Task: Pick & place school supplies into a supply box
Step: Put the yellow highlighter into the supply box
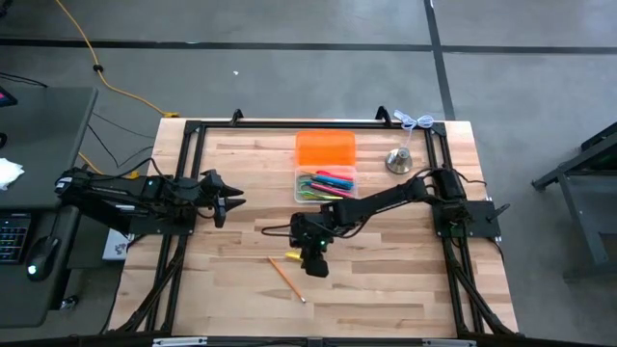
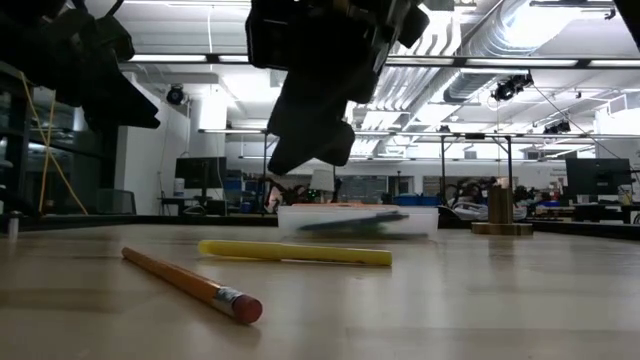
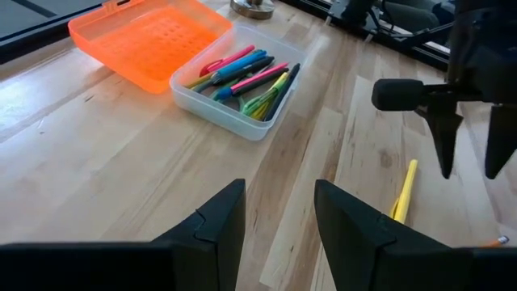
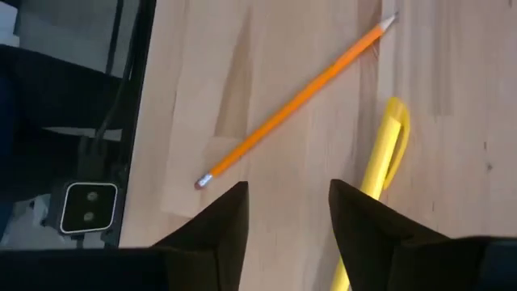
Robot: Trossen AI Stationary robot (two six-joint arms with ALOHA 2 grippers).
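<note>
The clear supply box [image 1: 325, 185] sits on the wooden table [image 1: 386, 280], and everything here is placed from it. Inside the box lie several pens [image 3: 242, 71], pink, blue, green and dark ones, packed side by side. The orange lid [image 1: 325, 148] lies flat on the table touching the box's far side, and a small silver bell-shaped object [image 1: 399, 160] stands just beside the lid's right end. On the near side of the box, a little way out on the bare wood, the right claw [image 1: 313, 253] hangs above the table with its fingers spread apart and nothing between them. Directly under it lies a yellow pen [image 4: 378, 174], flat on the table and untouched. Just beyond that pen, farther from the box toward the table's front edge, an orange pencil [image 1: 286, 279] with a pink eraser lies at a slant. Well to the left of the box, near the table's left rail, the left claw [image 1: 229, 199] waits above the wood, fingers parted and empty.
</note>
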